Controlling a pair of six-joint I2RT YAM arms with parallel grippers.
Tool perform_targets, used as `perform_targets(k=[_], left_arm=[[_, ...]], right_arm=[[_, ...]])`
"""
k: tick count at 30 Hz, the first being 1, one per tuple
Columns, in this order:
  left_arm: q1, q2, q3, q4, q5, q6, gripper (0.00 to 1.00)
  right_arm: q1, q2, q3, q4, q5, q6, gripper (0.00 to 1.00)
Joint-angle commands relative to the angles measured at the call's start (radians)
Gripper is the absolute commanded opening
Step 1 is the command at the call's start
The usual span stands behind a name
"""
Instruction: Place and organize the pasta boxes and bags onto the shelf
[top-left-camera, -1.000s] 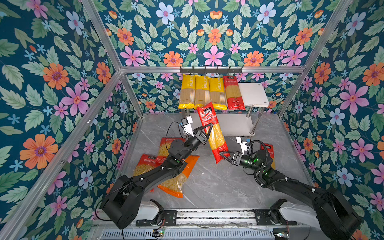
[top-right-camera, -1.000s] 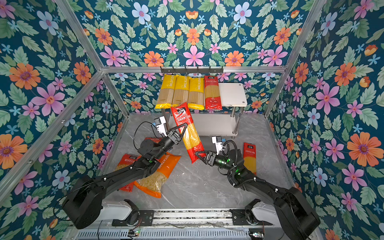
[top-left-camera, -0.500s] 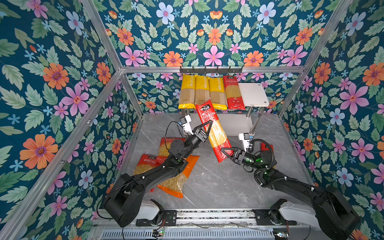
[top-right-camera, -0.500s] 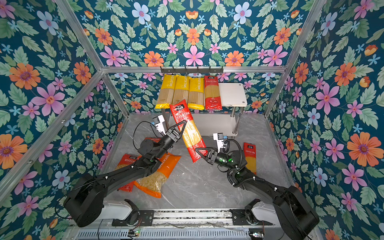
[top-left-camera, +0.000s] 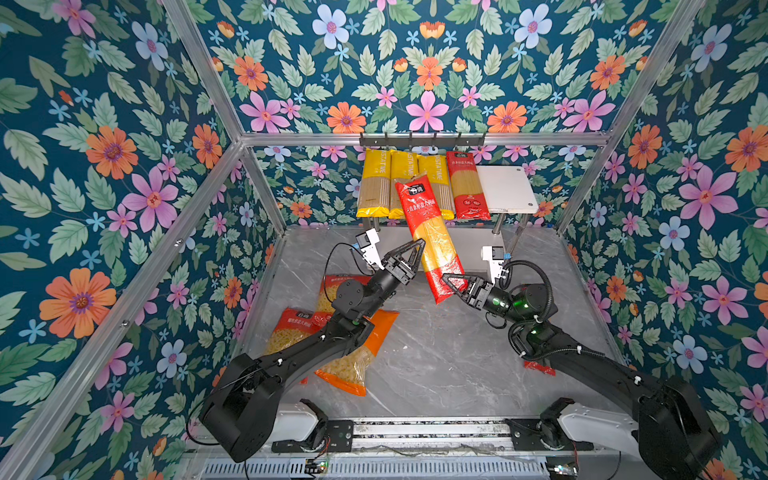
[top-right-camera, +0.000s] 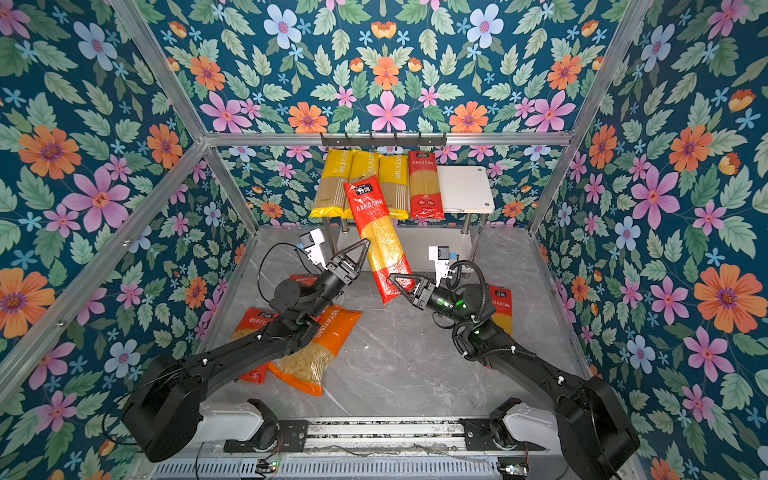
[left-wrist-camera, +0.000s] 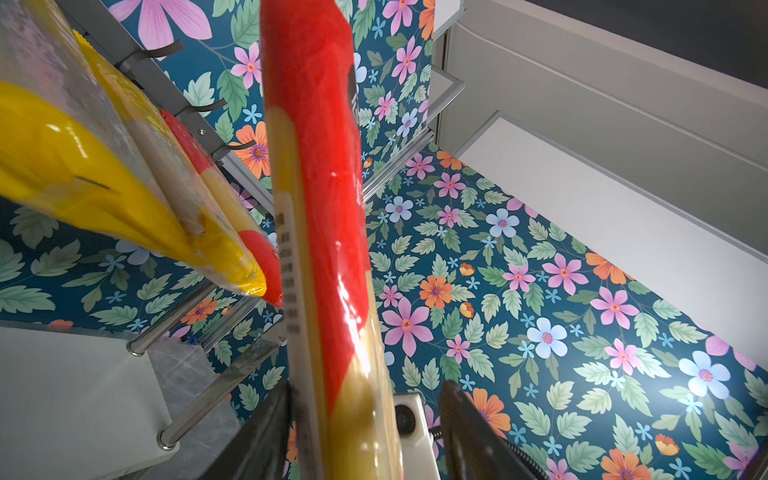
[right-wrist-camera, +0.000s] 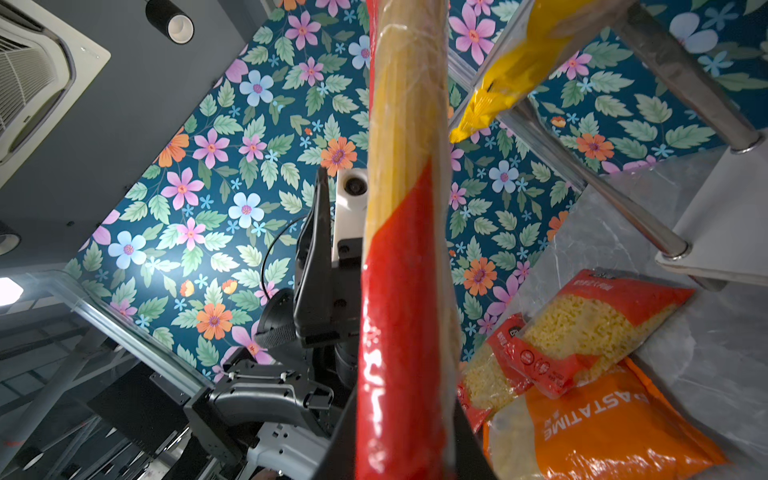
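Above the table, in front of the shelf, a long red spaghetti pack hangs in mid-air. It is tilted, with its top end leaning toward the shelf's top board. The right gripper clamps the pack's lower red end, and the right wrist view shows the pack pinched between both fingers. The left gripper sits at the pack's middle with its jaws spread. In the left wrist view one finger touches the pack and the other stands clear of it. The top board carries three yellow PASTATIME packs side by side, with a shelved red pack just beside them and white board showing to its right. The lower board is mostly hidden. Two red macaroni bags and an orange macaroni bag lie overlapping on the table under the left arm. Another long red pack lies flat on the table under the right arm, near the right wall.
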Motion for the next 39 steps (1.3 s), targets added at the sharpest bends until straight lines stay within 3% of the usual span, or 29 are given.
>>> perform_targets(k=[1, 5, 10, 13, 17, 23, 31, 39], left_arm=[[0.004, -0.006, 0.003, 0.003, 0.007, 0.029, 0.62], [0.006, -0.016, -0.010, -0.026, 0.007, 0.043, 0.62], [-0.007, -0.067, -0.056, -0.206, -0.021, 0.123, 0.62], [-0.032, -0.096, -0.097, -0.311, -0.062, 0.176, 0.62], [-0.076, -0.105, -0.146, -0.353, -0.119, 0.201, 0.62], [-0.160, -0.059, -0.168, -0.354, -0.176, 0.216, 0.62], [-0.215, -0.009, -0.156, -0.327, -0.188, 0.208, 0.62], [-0.230, 0.004, -0.149, -0.337, -0.209, 0.205, 0.62]], right_arm=[[-0.038, -0.006, 0.064, 0.099, 0.048, -0.009, 0.00], [-0.148, -0.010, 0.159, -0.024, 0.024, 0.047, 0.00], [-0.340, -0.064, 0.393, -0.630, 0.005, -0.011, 0.00], [-0.465, -0.051, 0.493, -0.845, -0.072, -0.015, 0.00], [-0.590, -0.004, 0.586, -0.937, -0.206, 0.045, 0.00], [-0.613, 0.088, 0.735, -1.040, -0.298, 0.024, 0.00], [-0.617, 0.246, 0.891, -1.159, -0.338, 0.006, 0.00], [-0.645, 0.295, 0.896, -1.134, -0.282, 0.036, 0.00]])
